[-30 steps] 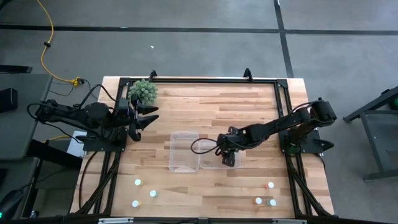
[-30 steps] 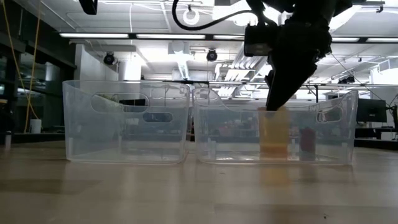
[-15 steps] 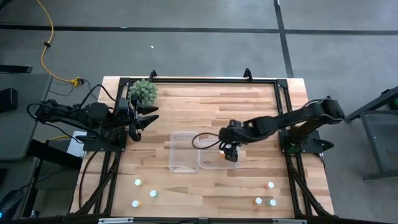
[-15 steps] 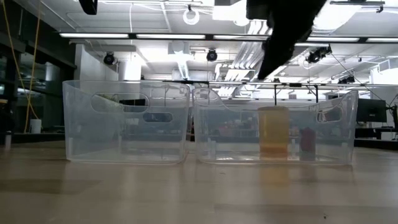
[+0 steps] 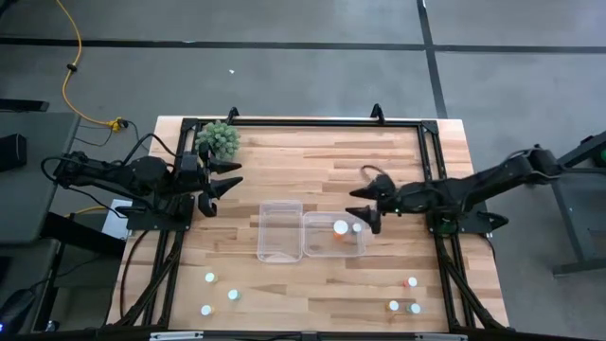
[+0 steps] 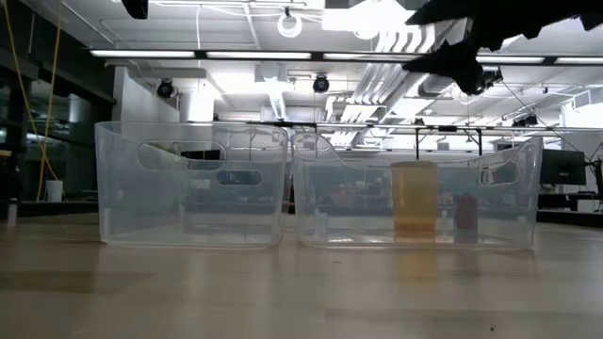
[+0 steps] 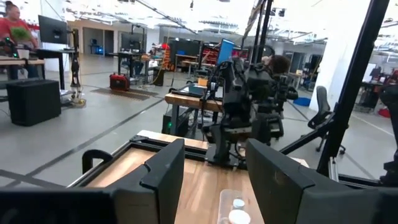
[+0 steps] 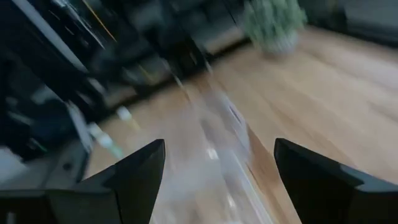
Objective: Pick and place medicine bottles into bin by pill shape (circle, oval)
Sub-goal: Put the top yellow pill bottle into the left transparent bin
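I read this as the gap between one drop and the next pick. My right gripper [image 5: 365, 204] hangs just beyond the right bin [image 5: 362, 248], off its far right corner, fingers spread wide with nothing between them; its wrist camera shows a blur of table, clear bin and green plant ball past two parted fingers. Inside the right bin stand two bottles, one orange with a white cap [image 5: 340, 228] near the middle and a second white cap [image 5: 357, 227] just beside it toward the gripper; from table level the orange bottle [image 6: 415, 200] stands upright on the bin floor, with a darker one [image 6: 465, 217] next to it. The left bin [image 5: 280, 231], touching the right bin's side, looks to hold nothing. Six bottles are left on the table along the near edge: three [image 5: 209, 278] [image 5: 233, 295] [image 5: 205, 310] out past the left bin's near corner, and, past the right bin's near corner, one with a red cap [image 5: 410, 281] and a close pair [image 5: 394, 305] [image 5: 415, 308]. My left gripper [image 5: 218, 184] waits well away from the bins beside the green plant ball [image 5: 219, 139], fingers partly apart around nothing. Next, I judge, I must bring the right gripper round the bin to the group near its corner, settle over one cap, and check the pill shape on it, which I cannot read from here, before choosing a bin.
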Tool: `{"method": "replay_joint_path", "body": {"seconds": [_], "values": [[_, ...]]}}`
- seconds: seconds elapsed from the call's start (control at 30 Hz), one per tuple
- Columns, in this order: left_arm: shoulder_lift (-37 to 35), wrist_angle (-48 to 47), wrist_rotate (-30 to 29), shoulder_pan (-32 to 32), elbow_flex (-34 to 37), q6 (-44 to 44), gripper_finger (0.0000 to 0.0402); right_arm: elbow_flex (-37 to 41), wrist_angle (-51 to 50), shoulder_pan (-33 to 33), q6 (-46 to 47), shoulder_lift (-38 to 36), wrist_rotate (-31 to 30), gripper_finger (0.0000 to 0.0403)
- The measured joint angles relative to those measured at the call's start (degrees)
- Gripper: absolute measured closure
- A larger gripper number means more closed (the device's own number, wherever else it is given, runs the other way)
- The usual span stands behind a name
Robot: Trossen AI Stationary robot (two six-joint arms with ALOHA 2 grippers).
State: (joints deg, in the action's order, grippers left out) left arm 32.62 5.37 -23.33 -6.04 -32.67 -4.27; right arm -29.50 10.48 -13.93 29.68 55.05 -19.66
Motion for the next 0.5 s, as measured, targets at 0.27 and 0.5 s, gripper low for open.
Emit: {"method": "replay_joint_path", "body": {"seconds": [0.27,0.5], "values": [[0.0,0.1,0.3,0.0,0.0,-1.4,0.0241,-0.1,10.4,0.0,-15.1,-1.7,0.8,0.011],[1.5,0.0,0.4,0.0,0.0,-1.5,0.0241,-1.5,10.3,0.0,-17.0,-1.5,1.5,0.011]]}}
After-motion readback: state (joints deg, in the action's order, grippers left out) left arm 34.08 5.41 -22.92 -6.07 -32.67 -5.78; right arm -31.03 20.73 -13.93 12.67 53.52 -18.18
